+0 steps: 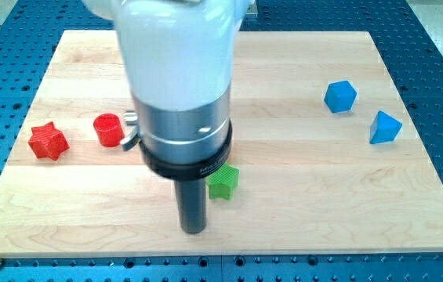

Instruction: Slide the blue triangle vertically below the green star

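The blue triangle (385,128) lies near the view's right edge of the wooden board (299,204). The green star (224,182) sits near the board's middle, partly hidden behind the arm's body. My tip (194,229) rests on the board just below and to the left of the green star, close to it; I cannot tell whether they touch. The blue triangle is far to the right of my tip and well higher in the view.
A blue cube-like block (339,96) sits up and left of the blue triangle. A red cylinder (109,129) and a red star (48,141) lie at the view's left. The arm's large white and grey body (178,86) covers the board's upper middle.
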Controlling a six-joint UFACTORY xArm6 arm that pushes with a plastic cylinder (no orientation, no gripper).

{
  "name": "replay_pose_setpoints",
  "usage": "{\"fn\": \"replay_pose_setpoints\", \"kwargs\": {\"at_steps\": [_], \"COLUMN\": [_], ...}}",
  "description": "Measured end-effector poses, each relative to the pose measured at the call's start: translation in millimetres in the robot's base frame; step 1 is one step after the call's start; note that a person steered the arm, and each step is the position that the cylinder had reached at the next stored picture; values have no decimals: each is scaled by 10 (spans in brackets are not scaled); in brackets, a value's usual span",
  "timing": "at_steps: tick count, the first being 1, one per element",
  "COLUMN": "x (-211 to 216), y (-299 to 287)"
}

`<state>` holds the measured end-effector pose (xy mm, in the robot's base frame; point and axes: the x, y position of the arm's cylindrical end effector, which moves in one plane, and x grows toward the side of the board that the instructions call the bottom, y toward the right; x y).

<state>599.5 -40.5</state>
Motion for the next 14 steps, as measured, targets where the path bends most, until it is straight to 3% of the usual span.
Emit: {"fn": "replay_pose_setpoints", "kwargs": {"at_steps": [1,2,3,5,6,7,8,9,10,12,14], "x": [-135,-130,184,-417,-798,-1137,-1708,-1633,-989,-253,32], "y": [-428,-433,-177,2690,3851,3848,3470,2639,2252,1952,2469]}}
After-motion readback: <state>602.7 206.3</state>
